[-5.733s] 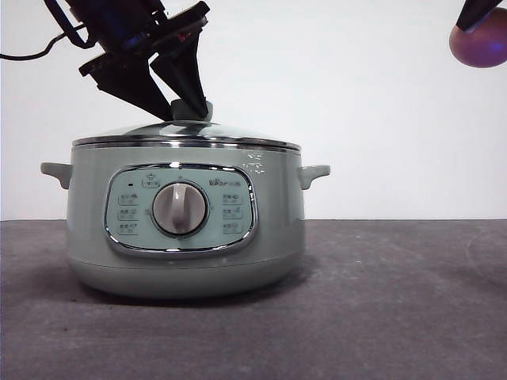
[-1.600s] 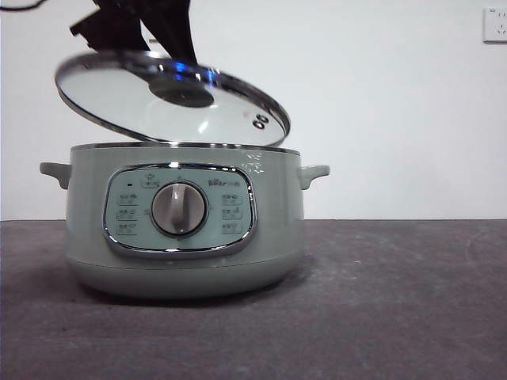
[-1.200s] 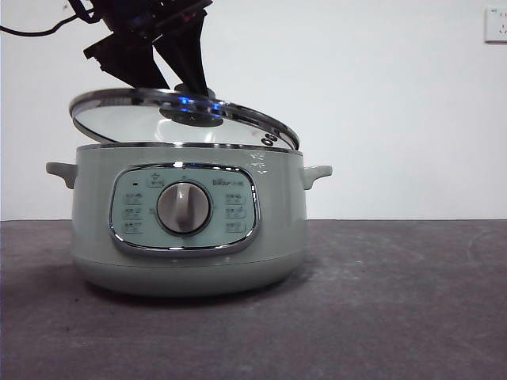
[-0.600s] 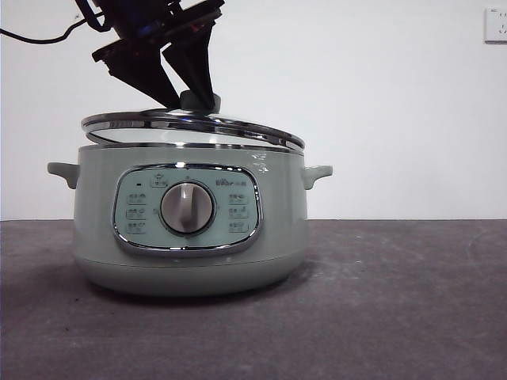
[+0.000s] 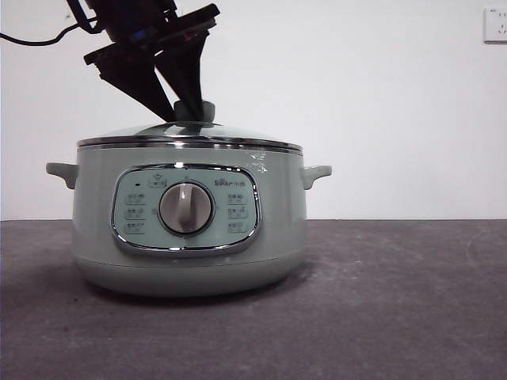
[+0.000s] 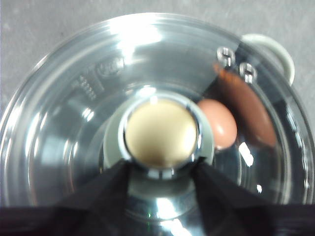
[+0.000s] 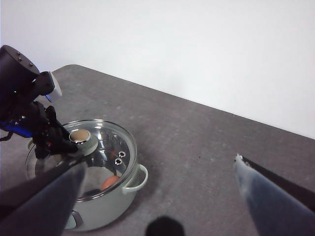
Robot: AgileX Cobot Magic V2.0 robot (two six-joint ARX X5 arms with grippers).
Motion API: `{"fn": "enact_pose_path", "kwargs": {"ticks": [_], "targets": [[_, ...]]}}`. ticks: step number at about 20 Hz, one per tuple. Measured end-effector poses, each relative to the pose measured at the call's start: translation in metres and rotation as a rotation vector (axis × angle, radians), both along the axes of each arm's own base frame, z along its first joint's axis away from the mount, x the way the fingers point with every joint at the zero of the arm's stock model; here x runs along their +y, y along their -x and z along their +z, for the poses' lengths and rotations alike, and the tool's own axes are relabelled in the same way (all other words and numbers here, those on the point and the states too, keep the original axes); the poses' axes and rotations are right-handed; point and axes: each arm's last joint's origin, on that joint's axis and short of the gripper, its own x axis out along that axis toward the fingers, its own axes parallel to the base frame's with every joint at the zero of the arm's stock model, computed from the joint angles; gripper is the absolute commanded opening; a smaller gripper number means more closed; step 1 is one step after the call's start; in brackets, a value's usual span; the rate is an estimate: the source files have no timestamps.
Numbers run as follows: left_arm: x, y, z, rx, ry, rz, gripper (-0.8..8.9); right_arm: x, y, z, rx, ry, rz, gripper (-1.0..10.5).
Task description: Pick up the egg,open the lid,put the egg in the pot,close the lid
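Note:
The sage-green pot (image 5: pixel 277 226) stands on the table with the glass lid (image 5: pixel 238 136) lying flat on its rim. My left gripper (image 5: pixel 188 111) comes down from the upper left and is shut on the lid's green knob (image 6: pixel 160 133). The brown egg (image 6: pixel 218 124) lies inside the pot and shows through the glass beside the knob. It also shows in the right wrist view (image 7: pixel 110 182). My right gripper (image 7: pixel 160 164) is open and empty, high above the table to the pot's right, and is out of the front view.
The dark grey table (image 5: pixel 380 301) stretches to the right of the pot. A white wall stands behind, with a socket (image 5: pixel 495 24) at the top right. The left arm's cable (image 5: pixel 32 38) hangs at the upper left.
The left gripper has lowered the lid from a tilted hold above the pot down flat onto the rim. The right gripper has left the front view.

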Motion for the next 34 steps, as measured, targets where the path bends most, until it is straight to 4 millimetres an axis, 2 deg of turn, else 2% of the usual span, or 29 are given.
{"fn": "enact_pose_path", "kwargs": {"ticks": [1,2,3,6,9,12,15,19,21,23,24,25,26,27,28,34], "targets": [[0.001,0.002,0.000,0.007,-0.005,0.000,3.58,0.000,0.000,-0.001,0.009,0.007,0.000,5.0],[0.001,0.002,0.001,0.010,-0.006,0.000,4.77,0.000,0.000,-0.002,0.018,0.015,0.000,5.0],[0.001,0.002,0.001,0.008,-0.004,0.000,5.03,-0.001,0.001,-0.003,0.027,0.021,0.000,5.0],[0.000,0.000,0.003,-0.021,0.012,0.001,5.03,-0.001,0.002,-0.007,0.063,0.034,0.016,5.0],[0.001,0.001,0.004,-0.017,0.010,0.001,5.03,0.002,0.003,-0.012,0.141,0.031,0.105,5.0],[0.008,0.014,0.017,-0.027,0.017,0.000,5.03,0.009,-0.001,-0.020,0.257,0.047,0.185,5.0],[0.024,0.042,0.041,-0.026,0.053,-0.027,5.03,0.018,-0.007,-0.030,0.391,0.069,0.270,5.0],[0.050,0.092,0.072,0.002,0.146,-0.113,5.03,0.032,-0.020,-0.041,0.549,0.106,0.341,5.0],[0.062,0.116,0.081,0.031,0.178,-0.151,5.02,0.039,-0.028,-0.046,0.604,0.123,0.353,5.0],[0.072,0.135,0.085,0.064,0.197,-0.176,4.92,0.044,-0.034,-0.049,0.629,0.136,0.351,4.8],[0.076,0.143,0.086,0.080,0.200,-0.183,4.32,0.047,-0.037,-0.050,0.640,0.142,0.349,3.7],[0.080,0.149,0.087,0.092,0.196,-0.183,3.21,0.048,-0.039,-0.051,0.647,0.145,0.348,2.4],[0.083,0.155,0.087,0.105,0.189,-0.182,1.39,0.050,-0.041,-0.052,0.653,0.149,0.348,0.7],[0.085,0.158,0.087,0.114,0.185,-0.181,-0.27,0.051,-0.042,-0.053,0.657,0.152,0.348,-0.2],[0.086,0.160,0.087,0.120,0.182,-0.180,-0.02,0.051,-0.043,-0.053,0.658,0.154,0.348,-0.1],[0.087,0.162,0.086,0.137,0.173,-0.178,-0.04,0.053,-0.045,-0.054,0.662,0.162,0.350,0.0]]}}
